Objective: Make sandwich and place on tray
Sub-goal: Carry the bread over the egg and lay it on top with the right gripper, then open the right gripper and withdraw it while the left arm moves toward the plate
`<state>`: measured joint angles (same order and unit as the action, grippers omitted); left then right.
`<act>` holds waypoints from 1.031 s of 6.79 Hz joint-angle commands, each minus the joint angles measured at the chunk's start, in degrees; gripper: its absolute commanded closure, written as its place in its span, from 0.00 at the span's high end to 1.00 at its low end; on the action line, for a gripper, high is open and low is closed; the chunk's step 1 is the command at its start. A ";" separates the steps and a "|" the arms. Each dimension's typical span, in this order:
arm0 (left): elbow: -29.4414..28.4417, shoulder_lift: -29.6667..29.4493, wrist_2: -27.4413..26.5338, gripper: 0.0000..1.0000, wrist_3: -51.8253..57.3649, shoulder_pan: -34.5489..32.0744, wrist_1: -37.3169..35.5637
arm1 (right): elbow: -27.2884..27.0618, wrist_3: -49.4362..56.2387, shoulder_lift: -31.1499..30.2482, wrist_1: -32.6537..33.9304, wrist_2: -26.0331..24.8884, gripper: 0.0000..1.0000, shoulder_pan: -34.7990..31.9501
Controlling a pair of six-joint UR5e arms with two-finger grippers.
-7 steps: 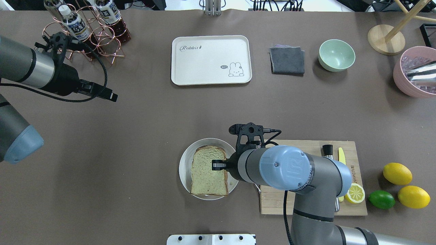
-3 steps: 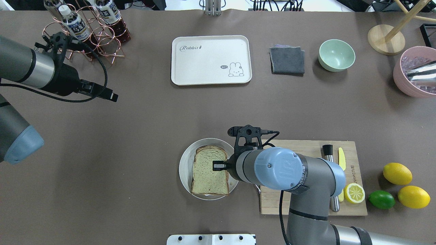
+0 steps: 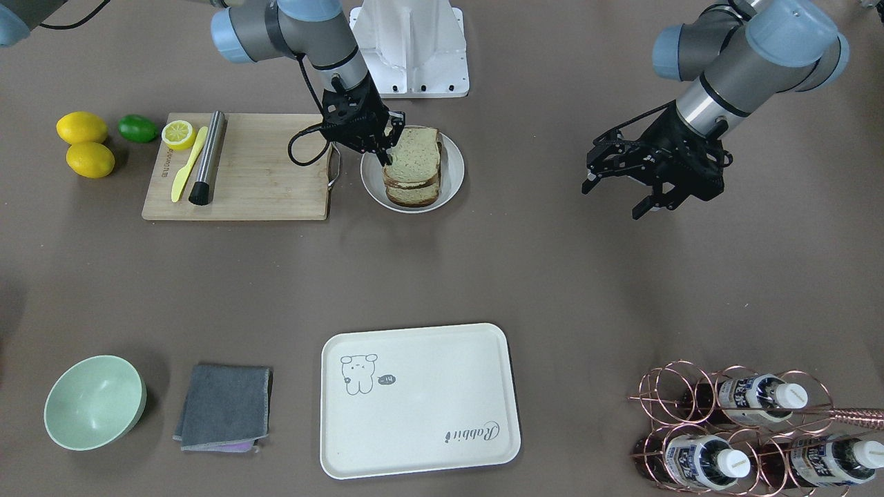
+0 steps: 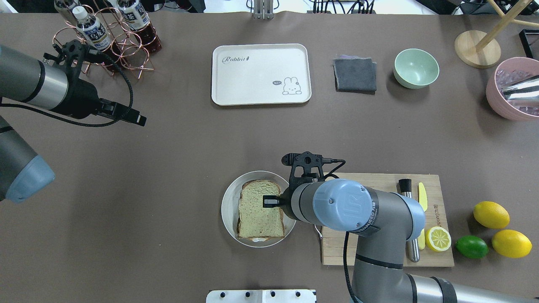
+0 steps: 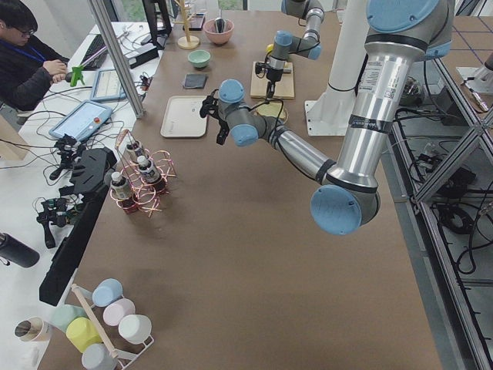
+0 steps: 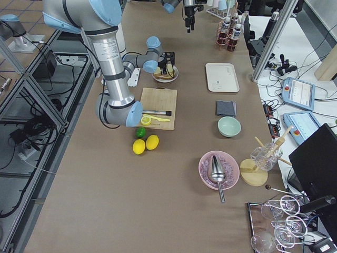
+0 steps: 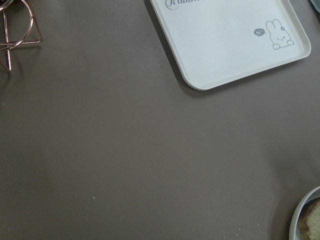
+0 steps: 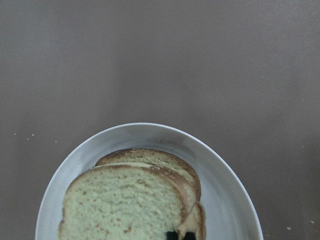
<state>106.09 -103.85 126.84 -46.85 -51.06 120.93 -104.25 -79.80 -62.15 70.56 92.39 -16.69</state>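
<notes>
Since one second ago, the right arm has lowered a little, and the top bread slice has come down with it. The left arm has hardly moved.

On the table (image 4: 168,168), the tray (image 4: 261,84) lies at the upper centre, with nothing on it. The plate (image 4: 226,210) is at the lower centre, well apart from the tray. The sandwich (image 4: 257,210) lies on the plate, with two slices stacked and a pale sliver showing at its lower edge.

The right end effector (image 4: 269,202) is narrow and closed on the right edge of the sandwich. Whether it grips the top slice only or the whole stack, I cannot tell. The left end effector (image 3: 613,200) is spread wide, holds nothing, and hangs over bare table.

I judge that the stacking is finishing. The next move calls for the right gripper to open and release the bread on the plate.
</notes>
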 commanded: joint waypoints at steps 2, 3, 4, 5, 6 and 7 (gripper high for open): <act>-0.18 -0.03 -0.10 0.98 0.09 0.26 0.01 | 2.03 -0.44 1.42 -0.07 -1.07 0.00 -0.09; -0.27 -0.03 -0.10 0.98 0.09 0.26 0.01 | 1.94 -0.53 1.42 -0.07 -1.15 0.49 -0.09; -0.18 -0.03 -0.01 0.98 0.09 0.26 0.01 | 1.68 -0.45 1.42 0.02 -1.59 0.99 -0.36; -0.18 -0.03 0.08 0.98 0.09 0.26 0.09 | 0.55 -0.44 1.25 0.80 -0.81 1.00 -1.75; -0.01 -0.03 0.08 0.98 -0.08 0.26 0.01 | -1.81 -0.36 1.07 5.33 3.37 1.00 -4.72; 0.26 -0.03 -0.01 0.98 -0.96 0.35 0.01 | -3.58 0.34 1.07 10.95 9.16 1.00 -9.54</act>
<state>106.12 -103.89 126.88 -47.16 -50.76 120.95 -105.89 -79.98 -61.02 76.37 96.38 -21.98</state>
